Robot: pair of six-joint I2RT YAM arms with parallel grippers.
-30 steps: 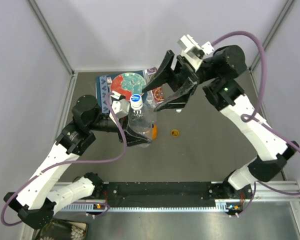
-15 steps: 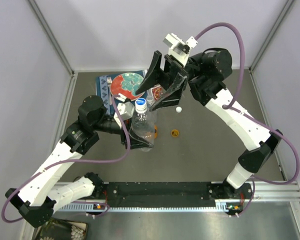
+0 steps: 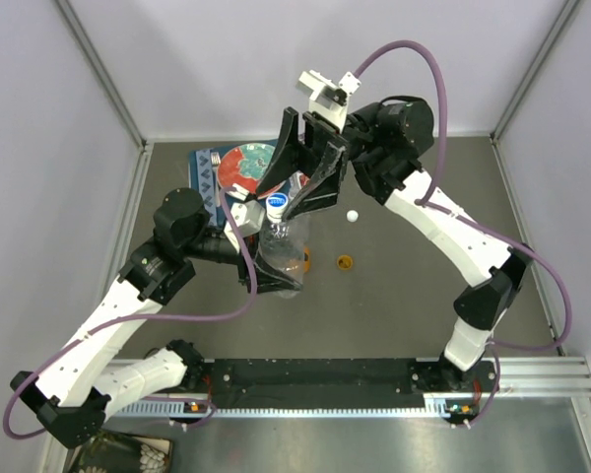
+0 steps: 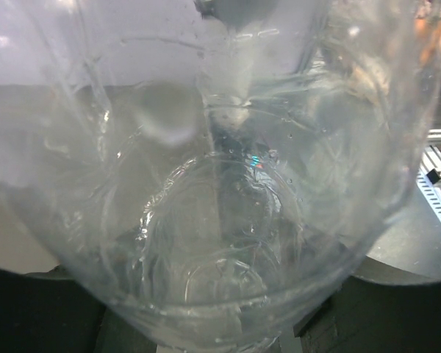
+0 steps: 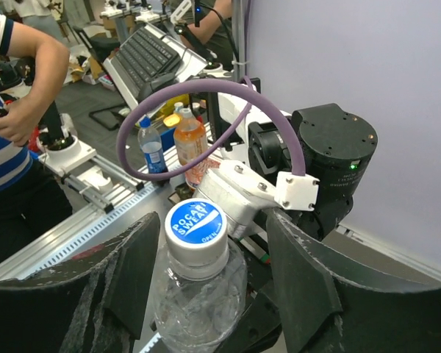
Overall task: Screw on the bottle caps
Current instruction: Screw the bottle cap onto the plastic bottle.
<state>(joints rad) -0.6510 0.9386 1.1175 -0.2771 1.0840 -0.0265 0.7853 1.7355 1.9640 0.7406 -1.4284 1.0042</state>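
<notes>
Arching over bottle (image 3: 279, 251), R arm (image 3: 435, 219); jaws apart astride cap (image 5: 197, 226).

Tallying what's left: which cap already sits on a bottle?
The blue-labelled white cap, atop the clear bottle; the small white cap and the orange cap lie loose on the table.

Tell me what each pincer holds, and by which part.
The left pincer grips the clear plastic bottle around its body. The right pincer holds nothing; its open jaws flank the white blue-labelled cap without touching.
</notes>
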